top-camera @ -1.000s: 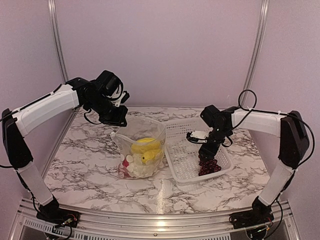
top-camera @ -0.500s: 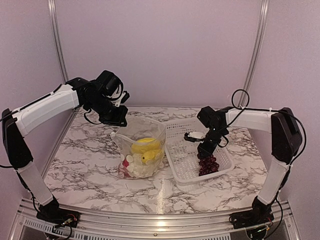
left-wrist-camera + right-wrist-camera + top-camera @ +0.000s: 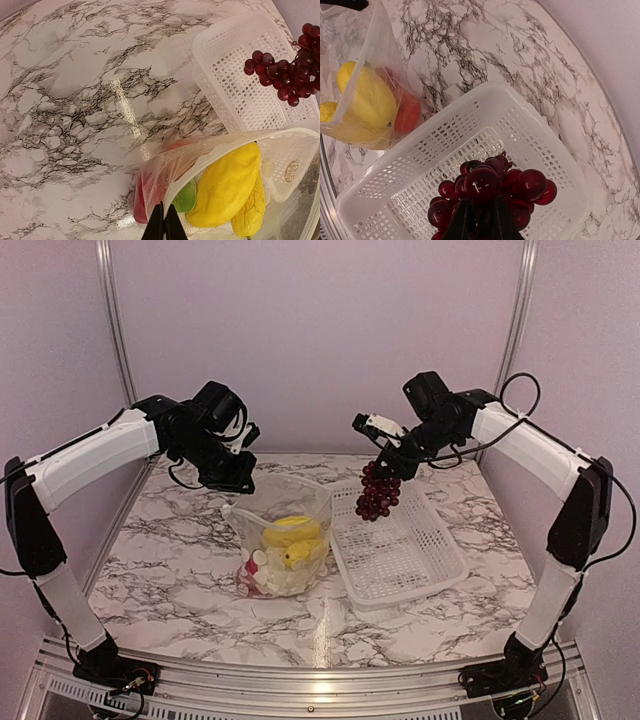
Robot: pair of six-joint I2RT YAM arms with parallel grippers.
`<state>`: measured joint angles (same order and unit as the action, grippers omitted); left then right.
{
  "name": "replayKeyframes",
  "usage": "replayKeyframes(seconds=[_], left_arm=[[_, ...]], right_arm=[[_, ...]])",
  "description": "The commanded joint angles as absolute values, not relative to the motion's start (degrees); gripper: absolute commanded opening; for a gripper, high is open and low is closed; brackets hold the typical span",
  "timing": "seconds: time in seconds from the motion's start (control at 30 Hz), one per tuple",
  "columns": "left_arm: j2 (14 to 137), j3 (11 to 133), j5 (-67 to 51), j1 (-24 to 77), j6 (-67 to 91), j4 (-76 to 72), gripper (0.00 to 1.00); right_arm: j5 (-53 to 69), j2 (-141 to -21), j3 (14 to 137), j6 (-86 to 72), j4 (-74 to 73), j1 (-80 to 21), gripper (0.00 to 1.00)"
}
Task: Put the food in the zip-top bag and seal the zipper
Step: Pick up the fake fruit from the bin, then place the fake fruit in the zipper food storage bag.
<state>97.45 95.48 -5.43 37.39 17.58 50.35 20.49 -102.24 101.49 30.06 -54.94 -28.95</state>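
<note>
The clear dotted zip-top bag (image 3: 285, 535) stands on the marble table, its mouth held up by my left gripper (image 3: 232, 480), which is shut on the bag's rim (image 3: 200, 165). Inside the bag lie two yellow pieces (image 3: 227, 187), a green leaf (image 3: 186, 197), red pieces (image 3: 142, 200) and white cauliflower (image 3: 285, 578). My right gripper (image 3: 385, 465) is shut on the dark purple grapes (image 3: 378, 492), which hang in the air above the far end of the white basket (image 3: 400, 545). In the right wrist view the grapes (image 3: 490, 192) sit between the fingers. The zipper strip runs along the mouth edge (image 3: 280, 134).
The white perforated basket (image 3: 420, 165) lies just right of the bag, with nothing in it. The pink back wall and metal frame posts (image 3: 515, 330) enclose the table.
My right gripper shut on the grapes in the basket and lifted them up and to the back left. The left arm and the bag have not moved.
</note>
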Motion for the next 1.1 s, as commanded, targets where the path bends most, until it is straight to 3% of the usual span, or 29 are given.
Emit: replayKeyframes(seconds=[0.0, 0.47, 0.83, 1.07], left_arm=[[99.0, 96.0, -6.4, 37.1, 17.9, 49.8, 0.0], [99.9, 96.8, -7.3, 37.1, 18.9, 49.6, 0.0], [98.6, 96.3, -7.3, 37.1, 19.2, 49.6, 0.0], [97.2, 95.2, -6.8, 37.1, 19.1, 49.6, 0.0]], right_arm=[[31.5, -97.7, 108.7, 30.6, -53.5, -29.2, 0.0], [41.1, -100.8, 127.8, 24.6, -43.9, -35.6, 0.0], [43.7, -105.0, 122.0, 21.3, -34.1, -41.8, 0.0], [39.9, -105.1, 115.7, 28.1, -38.5, -43.5, 0.0]])
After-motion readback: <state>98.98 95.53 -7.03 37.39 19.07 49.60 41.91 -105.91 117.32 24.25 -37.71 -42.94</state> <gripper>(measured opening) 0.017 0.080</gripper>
